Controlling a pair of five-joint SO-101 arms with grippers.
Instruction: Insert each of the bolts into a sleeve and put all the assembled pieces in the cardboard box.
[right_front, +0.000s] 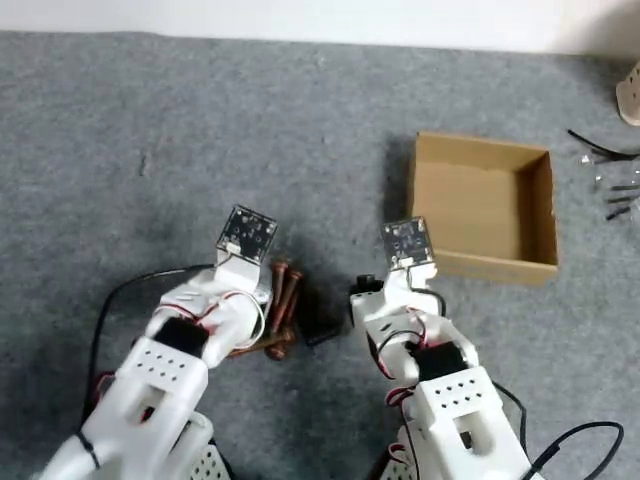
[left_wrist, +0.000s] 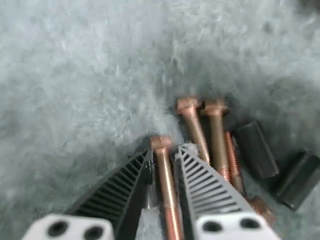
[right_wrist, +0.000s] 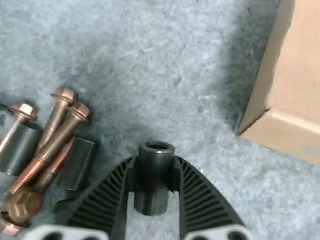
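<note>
My left gripper (left_wrist: 163, 150) is part open over a copper bolt (left_wrist: 165, 185), head outward, just above the grey carpet. Beside it lie several more copper bolts (left_wrist: 200, 127) and black sleeves (left_wrist: 256, 149) in a small pile (right_front: 283, 310). My right gripper (right_wrist: 155, 162) is shut on a black sleeve (right_wrist: 154, 175), its open bore facing outward. The cardboard box (right_front: 484, 206) stands open just beyond the right arm; its corner (right_wrist: 285, 100) is close to the held sleeve. In the right wrist view, loose bolts (right_wrist: 55, 135) and a sleeve (right_wrist: 76, 164) lie to the side.
Black cables (right_front: 610, 180) and small parts lie at the right edge of the carpet past the box. A black cable (right_front: 120, 300) runs beside the left arm. Open grey carpet (right_front: 200, 130) spreads beyond both arms.
</note>
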